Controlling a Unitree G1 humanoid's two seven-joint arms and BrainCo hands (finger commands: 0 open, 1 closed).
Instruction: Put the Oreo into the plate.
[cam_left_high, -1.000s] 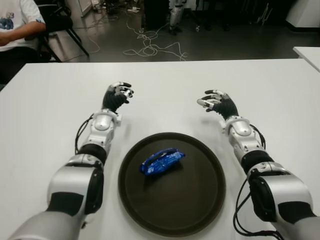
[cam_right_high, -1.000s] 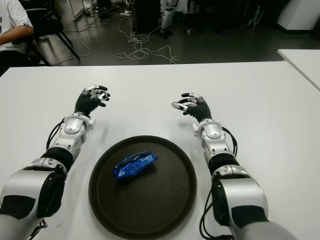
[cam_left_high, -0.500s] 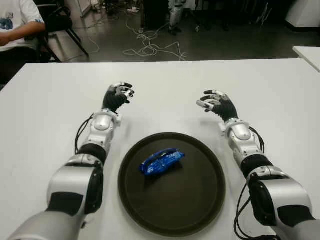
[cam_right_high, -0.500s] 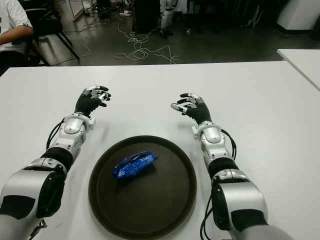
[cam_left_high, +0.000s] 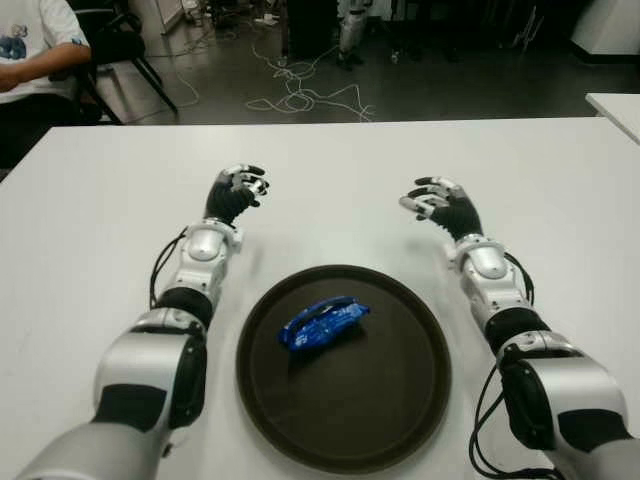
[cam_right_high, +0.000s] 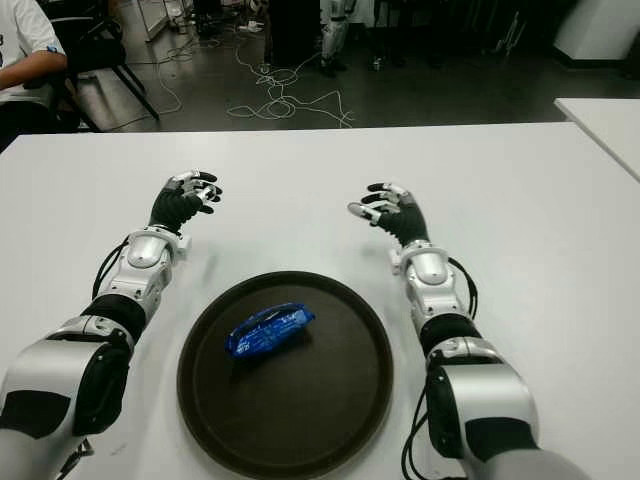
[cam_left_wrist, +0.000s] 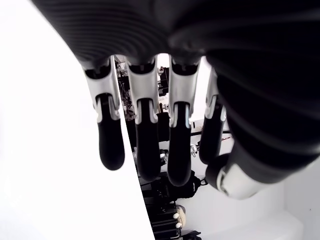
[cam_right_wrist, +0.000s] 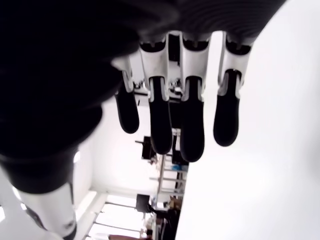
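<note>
The blue Oreo packet (cam_left_high: 322, 321) lies inside the dark round plate (cam_left_high: 400, 400), left of its centre. My left hand (cam_left_high: 235, 191) shows over the white table beyond the plate's left rim, fingers relaxed and holding nothing. My right hand (cam_left_high: 441, 203) shows beyond the plate's right rim, fingers spread and empty. In the left wrist view the fingers (cam_left_wrist: 142, 135) hang loosely with nothing between them. The right wrist view shows the same for its fingers (cam_right_wrist: 192, 125).
The white table (cam_left_high: 100, 220) spreads wide on both sides. A person in a white shirt (cam_left_high: 35, 40) sits by a chair at the far left corner. Cables (cam_left_high: 300, 95) lie on the floor beyond the table. Another white table's corner (cam_left_high: 620, 105) shows at far right.
My right hand has shifted slightly to the right and a little farther from the plate. The left hand and the Oreo packet have not moved.
</note>
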